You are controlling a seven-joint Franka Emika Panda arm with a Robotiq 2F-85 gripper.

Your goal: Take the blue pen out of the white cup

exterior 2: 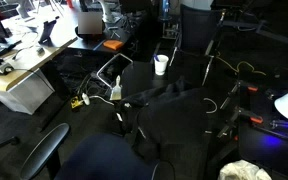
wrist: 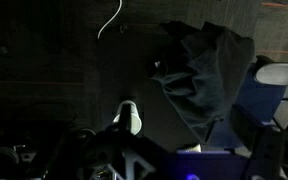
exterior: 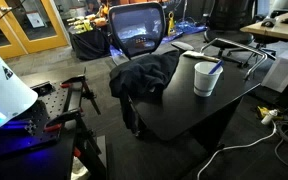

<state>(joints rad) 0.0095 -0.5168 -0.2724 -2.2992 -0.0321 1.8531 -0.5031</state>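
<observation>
On the black table (exterior: 184,112), in an exterior view, your cup (exterior: 205,79) stands upright toward the right part of the top. The pen (exterior: 215,68) is inside it, leaning on the right side of the rim, its upper end showing above the rim. It is not yet out.

A dark cloth (exterior: 144,75) lies heaped left of the cup, apart from it, with one part hanging over the table's edge. A mesh-backed chair (exterior: 139,30) stands behind the cloth. A white cable (exterior: 249,142) runs over the floor at lower right.

Seen from the opposite side in an exterior view, the cup (exterior 2: 161,64) is small and far off; you can just make out the pen there.

The arm (exterior: 2,75) shows as a white body at the left edge, well apart from the cup.

The wrist view is very dark. Your gripper (wrist: 119,160) is only black shapes along the bottom edge, and its jaws are parted. Nothing is seen held between them. A white shape above it may be the cup.
</observation>
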